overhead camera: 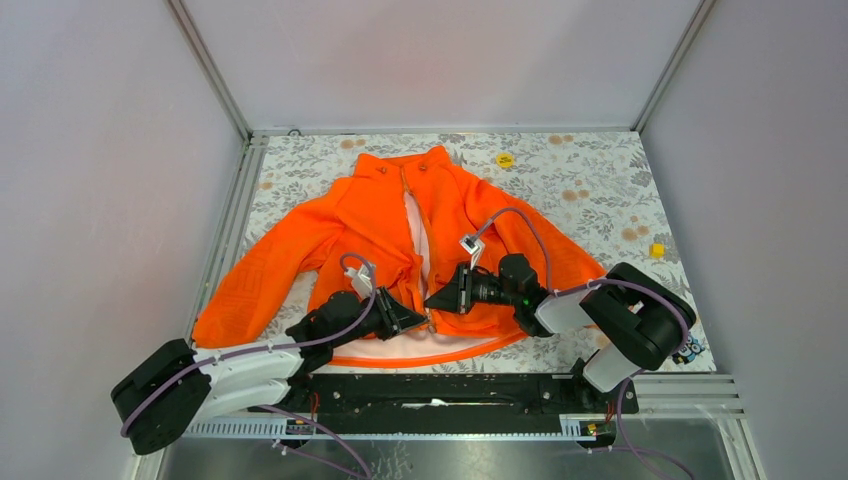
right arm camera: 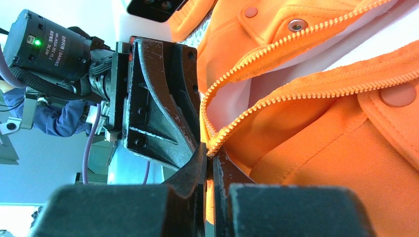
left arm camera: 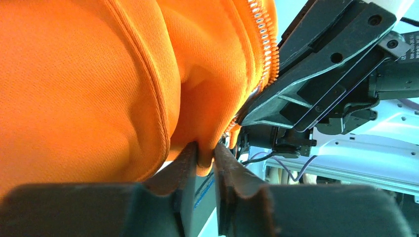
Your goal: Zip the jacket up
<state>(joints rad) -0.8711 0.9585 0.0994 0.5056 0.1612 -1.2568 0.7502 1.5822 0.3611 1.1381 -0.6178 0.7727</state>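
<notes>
Top cam first: the orange jacket (overhead camera: 350, 225) lies spread flat on the flowery desk (overhead camera: 590, 170), collar at the far side, front open with the white lining showing. The left claw (overhead camera: 415, 320) and right claw (overhead camera: 436, 298) sit nose to nose at the bottom hem, right at the foot of the zipper (overhead camera: 409, 215). Left wrist cam: the left claw (left arm camera: 206, 157) is pinched tight on a fold of orange hem, and the zipper (left arm camera: 264, 34) runs up beside the right claw (left arm camera: 316, 74). Right wrist cam: the right claw (right arm camera: 210, 158) is clamped on the bottom end of the zipper (right arm camera: 257, 54), where both rows of teeth come together. The left arm's motor (right arm camera: 49, 47) has a green light on. Its label has white print, but it's too small for me to read properly.
</notes>
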